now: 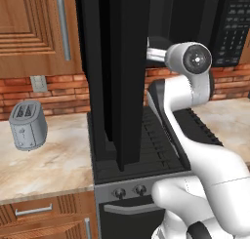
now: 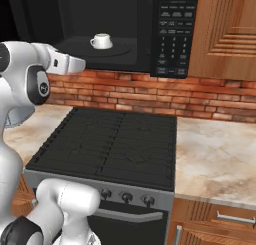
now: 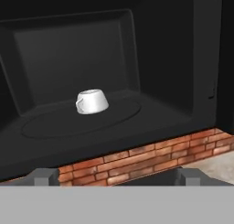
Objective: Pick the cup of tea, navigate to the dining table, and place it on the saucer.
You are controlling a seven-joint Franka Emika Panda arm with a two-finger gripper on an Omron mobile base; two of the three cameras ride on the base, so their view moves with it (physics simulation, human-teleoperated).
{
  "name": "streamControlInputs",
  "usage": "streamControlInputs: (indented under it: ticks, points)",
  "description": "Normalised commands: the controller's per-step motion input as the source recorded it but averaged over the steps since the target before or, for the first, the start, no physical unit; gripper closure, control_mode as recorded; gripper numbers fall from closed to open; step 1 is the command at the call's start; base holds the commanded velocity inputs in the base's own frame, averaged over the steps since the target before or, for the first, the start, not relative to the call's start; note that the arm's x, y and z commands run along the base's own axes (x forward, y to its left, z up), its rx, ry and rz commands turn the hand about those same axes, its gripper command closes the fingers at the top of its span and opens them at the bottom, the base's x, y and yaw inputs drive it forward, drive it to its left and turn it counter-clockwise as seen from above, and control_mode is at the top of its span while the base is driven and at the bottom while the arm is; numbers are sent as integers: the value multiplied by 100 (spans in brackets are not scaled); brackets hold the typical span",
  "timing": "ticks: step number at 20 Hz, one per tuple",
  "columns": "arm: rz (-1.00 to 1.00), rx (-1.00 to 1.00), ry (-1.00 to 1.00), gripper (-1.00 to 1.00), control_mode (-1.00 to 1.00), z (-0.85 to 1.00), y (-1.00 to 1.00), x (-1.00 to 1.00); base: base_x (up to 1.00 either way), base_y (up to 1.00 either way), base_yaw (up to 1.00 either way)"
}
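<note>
The cup of tea [image 3: 92, 101] is a small white cup with its handle to the left. It stands on the round turntable inside the open black microwave [image 3: 73, 49]. From the right base view the cup of tea [image 2: 101, 41] sits in the dark cavity above the stove. My gripper [image 3: 117, 177] is open, with the fingertips [image 3: 45, 176] wide apart, and hangs in front of the microwave's mouth, short of the cup and a little below it. Nothing is between the fingers. The dining table and the saucer are out of view.
The microwave's door [image 1: 117, 77] hangs open as a tall dark slab over the stove's left side. Below lies a black gas stove [image 2: 115, 144]. A grey toaster [image 1: 28, 125] stands on the left counter. Marbled counter [image 2: 215, 154] runs to the right, under wooden cabinets [image 2: 230, 29].
</note>
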Motion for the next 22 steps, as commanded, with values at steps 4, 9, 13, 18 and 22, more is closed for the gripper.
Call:
streamControlInputs:
  ticks: [4,9,13,18,22]
  points:
    - [0,0,0,-100,-100,8,0,27,0,0,0]
    - [0,0,0,-100,-100,10,2,29,0,0,0]
    - [-1,0,0,-100,-100,12,9,31,0,0,0]
    - [-3,0,0,-100,-100,8,13,34,0,0,0]
    - [-5,0,0,-100,-100,3,20,37,0,0,0]
